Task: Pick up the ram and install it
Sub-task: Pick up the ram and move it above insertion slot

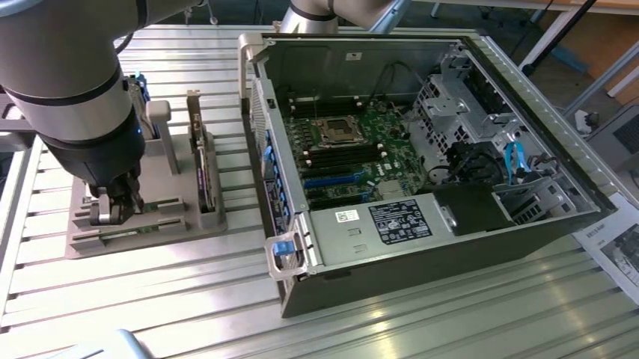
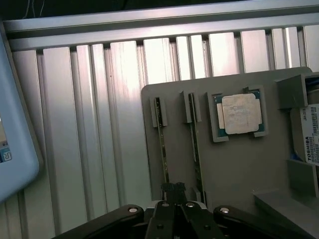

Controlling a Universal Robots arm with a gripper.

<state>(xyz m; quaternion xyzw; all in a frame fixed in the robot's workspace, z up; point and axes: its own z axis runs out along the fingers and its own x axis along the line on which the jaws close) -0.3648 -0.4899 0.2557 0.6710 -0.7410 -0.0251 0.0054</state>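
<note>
Two ram sticks stand on edge in slots of a grey fixture (image 2: 234,169), one (image 2: 162,144) beside the other (image 2: 196,149). Each is a thin green strip. My gripper (image 2: 173,188) is shut, fingertips pressed together with nothing between them, and hovers over the strip of fixture between the two sticks. In the exterior view the gripper (image 1: 108,215) hangs low over the near end of the fixture (image 1: 150,239), to the left of the open computer case (image 1: 420,172). The motherboard (image 1: 349,157) lies inside the case with its long black memory slots exposed.
On the fixture also sit a square silver processor (image 2: 239,113), a Toshiba hard drive (image 2: 309,139) and an upright dark expansion card (image 1: 203,172). A pale blue object (image 2: 15,149) lies off the fixture on the ribbed aluminium table (image 1: 150,299). The case's near wall (image 1: 289,254) rises beside the fixture.
</note>
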